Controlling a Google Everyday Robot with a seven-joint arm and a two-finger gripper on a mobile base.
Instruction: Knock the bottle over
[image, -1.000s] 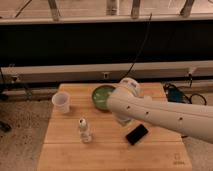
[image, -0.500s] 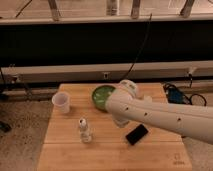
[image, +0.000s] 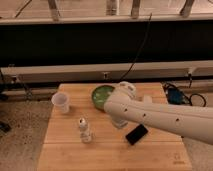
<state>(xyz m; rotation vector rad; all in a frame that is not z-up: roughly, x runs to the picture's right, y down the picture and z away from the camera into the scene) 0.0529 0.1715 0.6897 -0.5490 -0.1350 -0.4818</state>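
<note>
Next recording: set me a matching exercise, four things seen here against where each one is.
1. small clear plastic bottle with a white cap
2. wide translucent white plastic cup
3. round green bowl
4. gripper

a. far left part of the wooden table
b. partly hidden behind the white arm
c. upright, front left of centre
d. under the arm, between the bottle and the flat black rectangular object

Pairs: 1-c, 2-a, 3-b, 4-d

Wooden table (image: 65, 150) on speckled grey floor (image: 22, 132); dark wall panel (image: 75, 45) behind, pale rail (image: 60, 70), black cable (image: 141, 44) hanging
</note>
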